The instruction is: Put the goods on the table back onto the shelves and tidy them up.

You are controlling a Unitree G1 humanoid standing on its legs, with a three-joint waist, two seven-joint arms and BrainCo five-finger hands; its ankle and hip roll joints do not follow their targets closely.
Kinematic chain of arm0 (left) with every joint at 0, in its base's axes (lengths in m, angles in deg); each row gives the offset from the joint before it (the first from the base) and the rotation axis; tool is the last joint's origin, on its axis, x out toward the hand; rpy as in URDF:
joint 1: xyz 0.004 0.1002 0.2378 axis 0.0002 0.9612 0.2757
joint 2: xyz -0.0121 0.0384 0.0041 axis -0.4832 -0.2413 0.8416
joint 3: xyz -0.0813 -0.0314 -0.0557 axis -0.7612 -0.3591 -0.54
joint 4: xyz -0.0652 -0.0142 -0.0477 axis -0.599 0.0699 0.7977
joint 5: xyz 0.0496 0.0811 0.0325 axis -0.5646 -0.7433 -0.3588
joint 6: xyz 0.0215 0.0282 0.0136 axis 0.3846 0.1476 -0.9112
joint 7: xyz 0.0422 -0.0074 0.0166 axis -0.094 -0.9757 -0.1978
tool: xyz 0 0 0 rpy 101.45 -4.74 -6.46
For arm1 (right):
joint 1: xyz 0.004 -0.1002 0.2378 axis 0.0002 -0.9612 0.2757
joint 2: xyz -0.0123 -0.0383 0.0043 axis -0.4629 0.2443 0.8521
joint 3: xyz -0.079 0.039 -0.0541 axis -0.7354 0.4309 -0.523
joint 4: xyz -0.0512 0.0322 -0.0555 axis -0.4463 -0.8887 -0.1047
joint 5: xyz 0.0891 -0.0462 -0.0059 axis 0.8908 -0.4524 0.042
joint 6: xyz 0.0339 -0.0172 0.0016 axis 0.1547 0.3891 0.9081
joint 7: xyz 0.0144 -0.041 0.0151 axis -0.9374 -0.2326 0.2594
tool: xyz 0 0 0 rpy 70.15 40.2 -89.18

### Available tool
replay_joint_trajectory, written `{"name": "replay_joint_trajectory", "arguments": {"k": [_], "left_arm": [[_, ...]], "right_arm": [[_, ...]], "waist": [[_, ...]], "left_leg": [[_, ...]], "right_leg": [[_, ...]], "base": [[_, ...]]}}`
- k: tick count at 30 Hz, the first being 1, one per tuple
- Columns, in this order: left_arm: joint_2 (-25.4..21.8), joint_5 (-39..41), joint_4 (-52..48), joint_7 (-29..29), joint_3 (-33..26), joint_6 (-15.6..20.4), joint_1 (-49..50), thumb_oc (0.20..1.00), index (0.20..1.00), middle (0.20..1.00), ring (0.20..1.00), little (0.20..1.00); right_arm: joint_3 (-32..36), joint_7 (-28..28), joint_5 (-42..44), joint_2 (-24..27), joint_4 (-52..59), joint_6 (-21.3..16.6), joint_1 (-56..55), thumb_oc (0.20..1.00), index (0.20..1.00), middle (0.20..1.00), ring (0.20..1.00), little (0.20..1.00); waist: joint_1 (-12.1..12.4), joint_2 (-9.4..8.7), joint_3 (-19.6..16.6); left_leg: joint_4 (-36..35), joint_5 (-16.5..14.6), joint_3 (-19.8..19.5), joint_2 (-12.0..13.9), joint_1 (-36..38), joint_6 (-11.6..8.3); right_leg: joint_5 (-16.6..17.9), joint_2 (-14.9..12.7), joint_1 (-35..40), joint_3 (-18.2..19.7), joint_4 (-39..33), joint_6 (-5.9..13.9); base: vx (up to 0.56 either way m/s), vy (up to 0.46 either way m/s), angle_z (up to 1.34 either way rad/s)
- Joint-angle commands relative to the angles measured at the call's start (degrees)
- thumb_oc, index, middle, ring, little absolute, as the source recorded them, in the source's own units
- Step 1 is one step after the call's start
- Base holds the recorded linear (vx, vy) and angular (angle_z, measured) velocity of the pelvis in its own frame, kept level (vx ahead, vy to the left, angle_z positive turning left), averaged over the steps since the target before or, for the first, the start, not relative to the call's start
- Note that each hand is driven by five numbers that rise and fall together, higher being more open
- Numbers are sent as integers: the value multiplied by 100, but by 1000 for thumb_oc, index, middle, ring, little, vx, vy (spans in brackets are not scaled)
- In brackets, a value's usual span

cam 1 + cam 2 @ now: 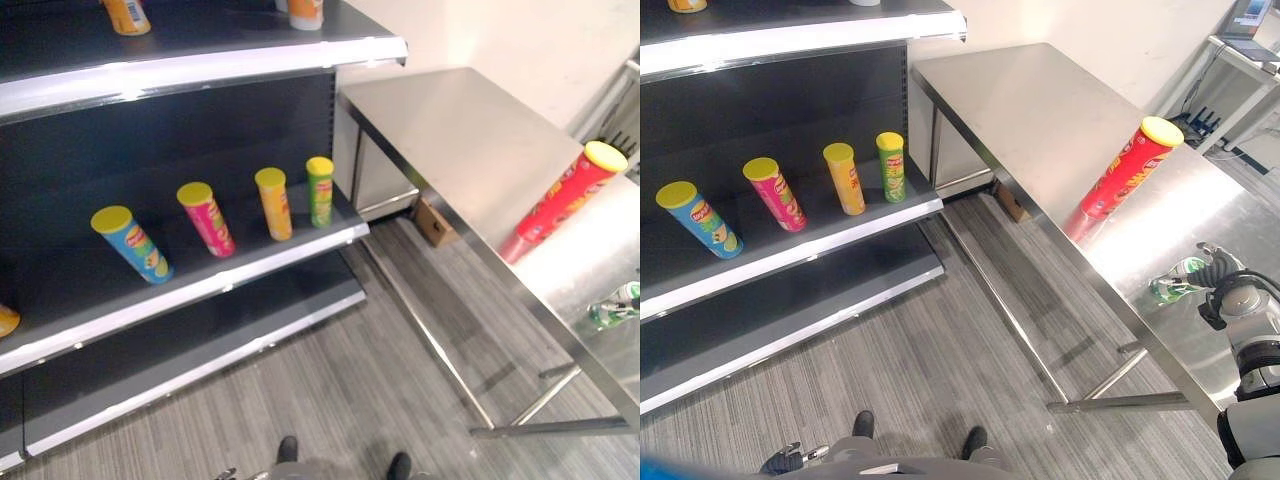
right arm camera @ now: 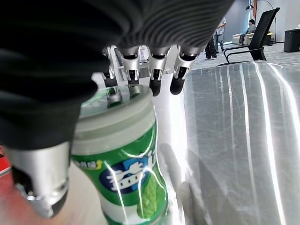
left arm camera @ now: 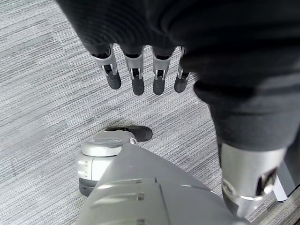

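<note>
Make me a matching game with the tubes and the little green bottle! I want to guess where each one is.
Things:
1. red tube
2. green bottle
3. blue tube
4. green tube

Places:
A. shelf row, end nearest the table
B. at the right hand, on the table
C. standing alone on the table
D. shelf row, end farthest from the table

Pairs: 1-C, 2-B, 3-D, 4-A

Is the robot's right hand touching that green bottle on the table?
Cannot tell. In the right wrist view the right hand is open close to the green bottle, but no clear contact or gap shows.
</note>
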Motion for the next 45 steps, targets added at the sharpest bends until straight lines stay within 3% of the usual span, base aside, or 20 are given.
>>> {"name": "replay_joint_trajectory", "arguments": {"k": [1,11,12,13,14,15,33,40,45], "left_arm": [[-64,290,74,60,234,118,-178,1000,1000,1000,1000,1000],[-60,318,58,52,230,122,-153,1000,1000,1000,1000,1000],[-56,323,85,56,233,118,-161,1000,1000,1000,1000,1000],[-54,326,81,55,234,116,-154,1000,1000,1000,1000,1000],[-60,331,68,57,233,115,-153,1000,1000,1000,1000,1000],[-62,341,58,60,226,117,-146,1000,1000,1000,1000,1000],[-51,293,50,98,134,121,-153,1000,1000,1000,1000,1000],[-13,239,45,154,-136,138,-145,1000,1000,1000,1000,1000],[-17,174,-37,139,-208,139,-121,1000,1000,1000,1000,1000]], "right_arm": [[-311,-81,-78,143,-68,-10,441,1000,1000,1000,1000,1000],[-425,-73,-62,36,-108,-22,538,1000,1000,1000,1000,1000],[-441,-76,-78,30,-117,-12,553,827,827,827,827,827],[-438,-79,-86,34,-126,-8,556,501,501,501,501,501],[-441,-90,-94,23,-153,-4,568,310,310,310,310,310],[-429,-103,-102,24,-172,-3,572,200,200,200,200,200],[-5,-301,39,285,525,-92,276,200,200,200,200,200],[1281,-677,135,1124,2612,-385,-675,200,200,200,200,200],[1991,-754,9,1438,3476,-471,-1252,200,200,200,200,200]], "waist": [[130,69,-45],[165,73,-34],[171,73,-31],[170,72,-30],[174,73,-27],[180,73,-24],[113,66,-43],[-52,35,-92],[-89,21,-121]], "left_leg": [[29,-57,-136,491,6,-334],[29,-54,-158,484,-11,-334],[29,-54,-174,485,-14,-338],[29,-53,-178,486,-14,-338],[29,-50,-182,483,-16,-339],[29,-49,-186,482,-18,-340],[29,-61,-172,493,-6,-355],[29,-99,-106,526,34,-362],[29,-114,-66,550,56,-366]], "right_leg": [[-438,-107,207,91,90,238],[-445,-101,209,84,79,237],[-445,-103,215,75,79,234],[-447,-103,222,69,79,234],[-447,-103,225,64,79,233],[-448,-101,228,61,79,231],[-444,-107,230,43,79,248],[-445,-99,219,102,79,257],[-453,-88,223,133,80,259]], "base": [[0,0,0],[0,0,0],[0,0,0],[0,0,0],[0,0,0],[0,0,0],[0,0,0],[0,-1,0],[-2,-15,-9]]}}
